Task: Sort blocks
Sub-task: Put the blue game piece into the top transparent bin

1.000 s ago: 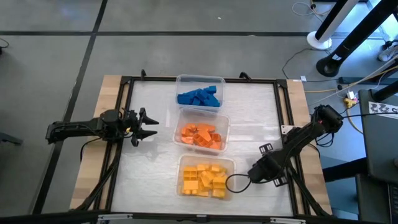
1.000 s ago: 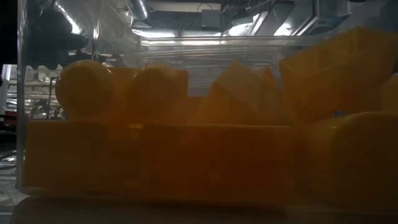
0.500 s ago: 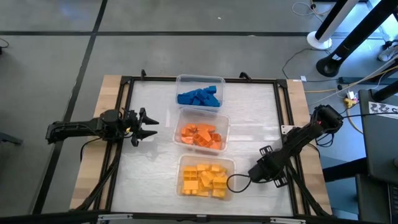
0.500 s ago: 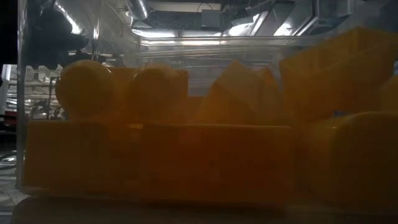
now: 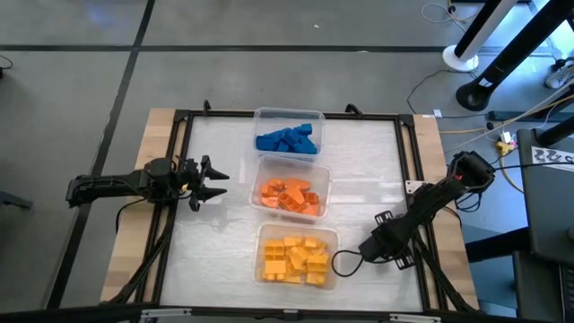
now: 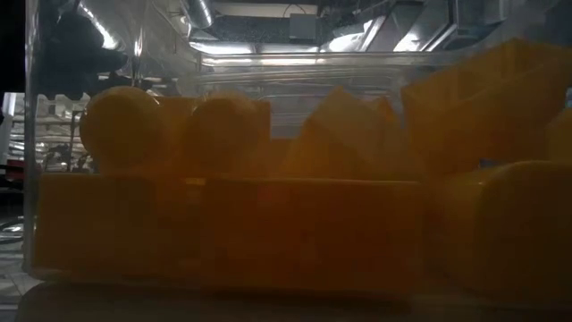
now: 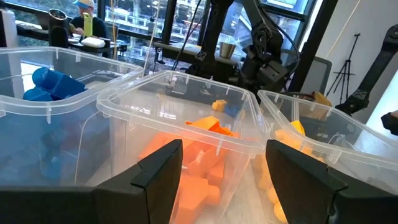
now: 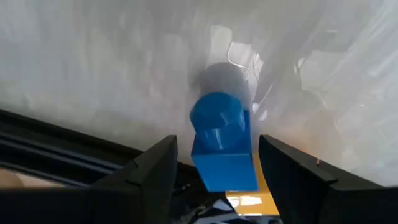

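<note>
Two arms flank a row of three clear tubs on the table [image 5: 224,179]; on the left we see the left gripper [image 5: 212,179] spread wide and empty beside the orange blocks [image 5: 289,196], with blue blocks [image 5: 287,140] in the far tub and yellow blocks [image 5: 294,259] in the near one. On the right, the right gripper [image 5: 343,263] sits just beside the yellow tub [image 5: 334,235]; a blue block [image 8: 222,144] is between its open fingers, not yet gripped.

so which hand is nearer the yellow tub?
Right. The right hand sits just beside the yellow tub, at its right edge. The left hand is farther off, level with the orange tub, left of it.
</note>
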{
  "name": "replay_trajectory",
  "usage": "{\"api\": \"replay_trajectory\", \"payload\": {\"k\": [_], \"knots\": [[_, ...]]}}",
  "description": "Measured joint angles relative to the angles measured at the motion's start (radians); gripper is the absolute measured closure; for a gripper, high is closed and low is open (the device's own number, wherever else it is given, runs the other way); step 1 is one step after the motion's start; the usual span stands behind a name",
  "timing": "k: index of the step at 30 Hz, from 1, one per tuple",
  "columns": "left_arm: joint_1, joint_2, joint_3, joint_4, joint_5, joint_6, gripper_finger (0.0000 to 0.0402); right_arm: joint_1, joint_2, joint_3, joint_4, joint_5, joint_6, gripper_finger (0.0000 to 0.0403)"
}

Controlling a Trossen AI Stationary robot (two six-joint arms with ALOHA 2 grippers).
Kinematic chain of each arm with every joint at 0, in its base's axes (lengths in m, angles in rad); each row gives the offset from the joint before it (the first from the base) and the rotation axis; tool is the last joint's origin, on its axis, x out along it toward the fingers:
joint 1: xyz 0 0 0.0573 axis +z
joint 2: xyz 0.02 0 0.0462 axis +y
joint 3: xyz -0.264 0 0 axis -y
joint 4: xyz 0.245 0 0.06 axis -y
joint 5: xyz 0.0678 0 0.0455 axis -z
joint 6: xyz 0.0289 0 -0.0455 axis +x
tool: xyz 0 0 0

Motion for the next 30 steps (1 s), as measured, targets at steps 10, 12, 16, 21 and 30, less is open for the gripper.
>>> {"api": "replay_trajectory", "payload": {"k": [10, 12, 16, 21, 30], "knots": [[0.000, 0.000, 0.000, 0.000, 0.000, 0.000, 0.0180, 0.000, 0.000, -0.082, 0.114, -0.060, 0.060, 0.0184], [0.000, 0.000, 0.000, 0.000, 0.000, 0.000, 0.0180, 0.000, 0.000, -0.084, 0.127, -0.064, 0.063, 0.0199], [0.000, 0.000, 0.000, 0.000, 0.000, 0.000, 0.0180, -0.001, 0.000, -0.083, 0.153, -0.071, 0.090, 0.0247], [0.000, 0.000, 0.000, 0.000, 0.000, 0.000, 0.0180, -0.001, 0.000, -0.081, 0.183, -0.118, 0.117, 0.0268], [0.000, 0.000, 0.000, 0.000, 0.000, 0.000, 0.0180, -0.047, 0.000, -0.079, 0.299, -0.242, 0.118, 0.0254]]}}
